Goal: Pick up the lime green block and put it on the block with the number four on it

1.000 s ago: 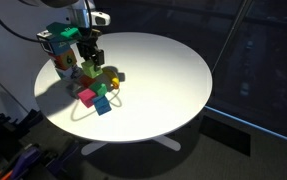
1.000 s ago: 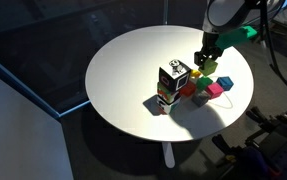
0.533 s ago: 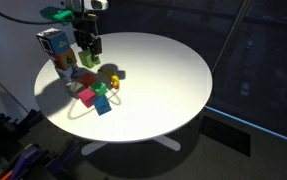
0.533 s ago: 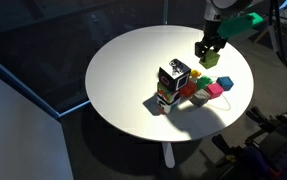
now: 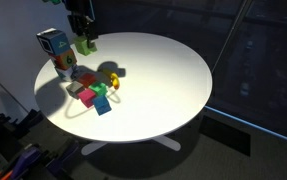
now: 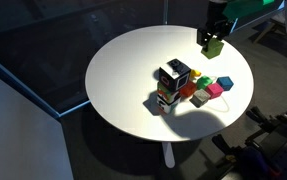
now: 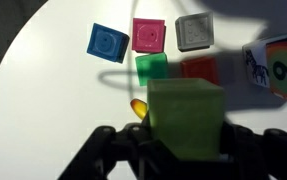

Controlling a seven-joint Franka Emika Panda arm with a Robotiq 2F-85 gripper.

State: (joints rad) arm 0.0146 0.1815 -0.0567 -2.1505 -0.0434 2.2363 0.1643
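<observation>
Gripper point(image 5: 84, 38) is hanging high above the round white table point(image 5: 173, 80), its jaws clamping the plain lime green cube point(image 5: 87, 46), which is off the table and filling the space between the fingers in the wrist view point(image 7: 186, 115). Carrying looks to be the step in hand. The white-edged teal-blue number-four block point(image 5: 53, 45) is waiting below and to one side of the gripper, topping a short stack. The next move is calling for a sideways shift until the cube is centred over that block, then a slow, level descent and release.

Directly beneath the gripper, loose pieces are lying close together: a dark green cube point(image 7: 151, 67), a red cube point(image 7: 198, 68), a pink cube point(image 7: 148, 35), a blue cube point(image 7: 108, 42), a grey cube point(image 7: 194, 32) and a small yellow banana point(image 5: 113, 80). None is blocking the path; the tall stack itself is looking easy to topple.
</observation>
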